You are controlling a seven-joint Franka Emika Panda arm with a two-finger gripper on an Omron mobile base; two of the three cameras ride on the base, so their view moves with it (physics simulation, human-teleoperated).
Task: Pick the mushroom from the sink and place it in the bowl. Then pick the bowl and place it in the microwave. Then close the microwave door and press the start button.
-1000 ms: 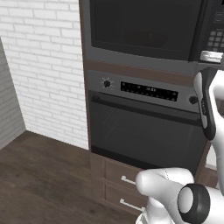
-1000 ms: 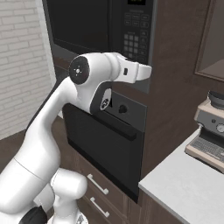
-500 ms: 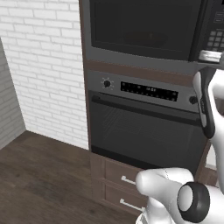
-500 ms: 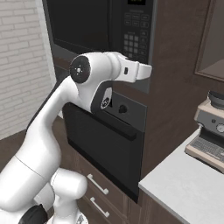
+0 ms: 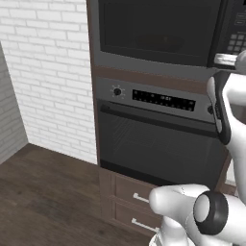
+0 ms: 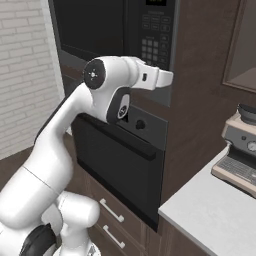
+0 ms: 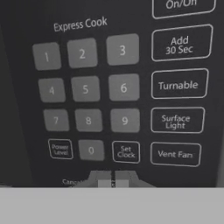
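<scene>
Dark-grey microwave door point(image 5: 158, 29) shut; bowl and mushroom presumably inside, unseen. Gripper point(image 7: 113, 180) clenched, empty, moved slightly over the last second, tips against the keypad point(image 7: 122, 87) bottom row. Start press apparently under way.

Pincer point(image 7: 112, 180) hides the keypad's point(image 7: 122, 87) bottom row.

A slight displacement is detectable between the earlier pictures and now. In the right base view the arm point(image 6: 107, 87) holds nearly the same reach toward the keypad point(image 6: 155, 47) of the microwave point(image 5: 158, 29), its outline slightly higher against the keypad. In the left base view the forearm stands slightly higher and further left below the keypad's lower corner. The microwave door point(image 5: 149, 31) reads shut against the keypad's left edge in both sets.
</scene>
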